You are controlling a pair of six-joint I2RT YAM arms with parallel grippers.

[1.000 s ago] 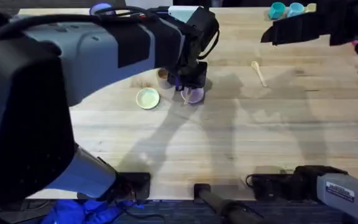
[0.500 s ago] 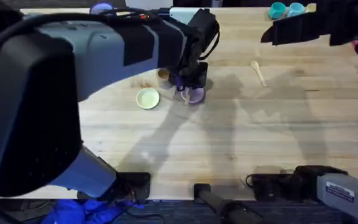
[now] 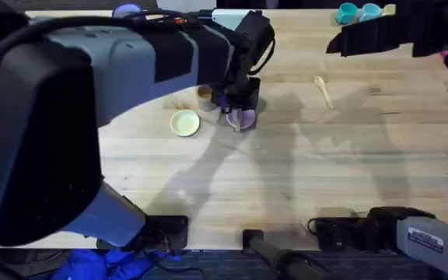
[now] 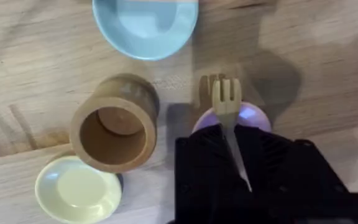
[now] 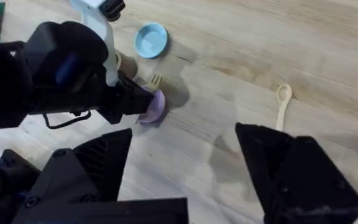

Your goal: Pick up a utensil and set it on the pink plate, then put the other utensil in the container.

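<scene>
**A:** What is the left gripper (image 4: 232, 158) doing?

**B:** Its two black fingers are opening to let go of the fork (image 4: 227, 107). The thin handle runs in between them and the tines stick out past the tips.

**A:** And where is the fork?

**B:** It is right over the pink plate (image 4: 252, 116). The tines reach just past the plate's rim. I cannot tell if the fork is touching the plate.

**A:** What is near the plate?

**B:** The tan-brown cup (image 4: 113, 126) stands upright just beside it, with its mouth open. A pale yellow plate (image 4: 78, 190) sits close to the cup, and a light blue plate (image 4: 145, 23) is on the cup's other side.

**A:** What about the right gripper (image 5: 185, 168)?

**B:** Its fingers are spread wide apart with nothing between them. It hangs above the wooden table (image 3: 325, 155).

**A:** Where is the spoon (image 3: 323, 90)?

**B:** It lies flat on the table, well apart from the plates and the cup, on the right side.
</scene>
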